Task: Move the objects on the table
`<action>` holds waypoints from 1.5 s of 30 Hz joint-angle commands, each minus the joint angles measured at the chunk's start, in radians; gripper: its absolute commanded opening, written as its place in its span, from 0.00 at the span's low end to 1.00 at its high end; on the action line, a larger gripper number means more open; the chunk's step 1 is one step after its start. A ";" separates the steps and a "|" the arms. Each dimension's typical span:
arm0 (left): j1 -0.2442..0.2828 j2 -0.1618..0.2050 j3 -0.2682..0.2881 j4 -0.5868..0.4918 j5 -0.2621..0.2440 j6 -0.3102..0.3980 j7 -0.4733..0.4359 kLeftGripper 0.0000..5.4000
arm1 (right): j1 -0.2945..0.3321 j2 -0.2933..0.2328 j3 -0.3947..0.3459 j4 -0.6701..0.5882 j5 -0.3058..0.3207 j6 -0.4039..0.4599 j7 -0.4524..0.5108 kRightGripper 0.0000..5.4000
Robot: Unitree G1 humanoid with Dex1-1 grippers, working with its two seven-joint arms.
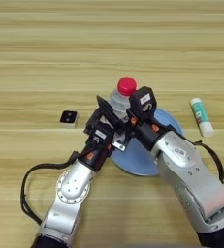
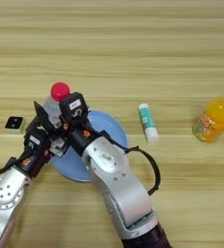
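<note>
A clear bottle with a red cap (image 1: 125,88) is held up over the far left rim of the round light-blue plate (image 1: 141,161). My right gripper (image 1: 134,105) reaches in from the right and is pressed against the bottle's right side, shut on it. On the bottle's left, my left gripper (image 1: 105,112) comes up from below and sits close against it. Far off to the right, the orange drink bottle with a white cap (image 2: 213,120) stands alone on the table (image 1: 45,48).
A white-and-green glue stick (image 1: 201,116) lies right of the plate. A tiny black square (image 1: 68,117) sits left of the grippers. My two forearms cross the near half of the table.
</note>
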 commanded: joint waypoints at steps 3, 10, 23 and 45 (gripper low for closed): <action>-0.015 0.002 0.018 0.002 -0.015 0.000 0.007 0.65 | -0.008 0.014 -0.015 -0.005 0.006 -0.002 -0.003 0.57; -0.014 0.004 0.018 0.000 -0.020 -0.002 0.000 0.63 | -0.013 0.015 -0.024 0.022 -0.001 -0.013 -0.009 0.57; -0.010 0.006 0.026 -0.009 -0.031 0.006 -0.005 0.60 | -0.014 0.012 -0.032 0.037 -0.011 -0.037 -0.014 0.79; -0.029 0.000 0.126 0.003 -0.046 0.033 0.048 0.59 | -0.021 -0.012 -0.161 -0.038 0.030 -0.077 -0.009 1.00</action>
